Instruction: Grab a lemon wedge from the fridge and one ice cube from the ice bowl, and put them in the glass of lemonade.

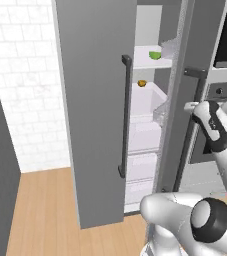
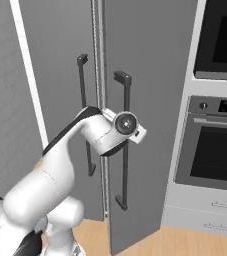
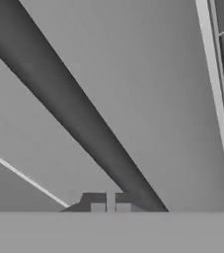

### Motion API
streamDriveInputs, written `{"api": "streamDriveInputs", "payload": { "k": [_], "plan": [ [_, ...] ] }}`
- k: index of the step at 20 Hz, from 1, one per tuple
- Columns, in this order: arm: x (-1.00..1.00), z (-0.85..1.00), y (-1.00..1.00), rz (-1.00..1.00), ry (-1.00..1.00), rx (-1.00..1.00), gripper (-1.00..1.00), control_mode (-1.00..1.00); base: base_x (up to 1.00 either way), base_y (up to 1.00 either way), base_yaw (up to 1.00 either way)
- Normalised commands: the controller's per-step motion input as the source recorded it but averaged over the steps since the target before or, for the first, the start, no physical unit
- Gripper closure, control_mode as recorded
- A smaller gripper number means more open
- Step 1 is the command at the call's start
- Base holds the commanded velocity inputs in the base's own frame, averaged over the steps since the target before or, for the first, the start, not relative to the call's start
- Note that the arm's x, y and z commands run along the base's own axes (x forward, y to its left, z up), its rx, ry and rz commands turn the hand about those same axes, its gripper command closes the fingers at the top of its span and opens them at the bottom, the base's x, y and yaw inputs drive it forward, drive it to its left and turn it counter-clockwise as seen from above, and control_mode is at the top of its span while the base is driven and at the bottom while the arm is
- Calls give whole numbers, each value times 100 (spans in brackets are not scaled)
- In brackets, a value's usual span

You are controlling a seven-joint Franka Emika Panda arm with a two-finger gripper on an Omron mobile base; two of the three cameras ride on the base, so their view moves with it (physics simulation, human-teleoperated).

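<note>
the fingers (image 3: 110,207) are sitting shut at the right door handle (image 2: 124,140) of the fridge (image 1: 97,110); whether they are gripping the bar i cannot tell. judging by this, pulling along the hinge arc is best. the lemon wedge (image 1: 155,55) is lying on a white shelf (image 1: 145,62) inside. wooden floor (image 1: 40,210) is running below, oven (image 2: 215,145) alongside.

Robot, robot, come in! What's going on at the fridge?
Two-finger gripper shut, at right door's dark bar handle. Small yellow-green lemon wedge sits on white upper shelf. Tall grey fridge's left door shut, right door partly open.
</note>
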Motion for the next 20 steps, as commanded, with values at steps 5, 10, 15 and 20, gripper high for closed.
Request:
{"api": "streamDriveInputs", "payload": {
  "k": [5, 10, 15, 20],
  "plan": [
    [-87, 64, -84, -10, -8, 22, 100, -100, 0, 0, 0],
    [-77, 51, -74, -10, -11, 23, 100, -100, 0, 0, 0],
    [-85, 64, -36, -6, -18, 13, 100, -100, 0, 0, 0],
    [-79, 100, 48, 0, -4, -8, 100, -100, 0, 0, 0]
  ]
}}
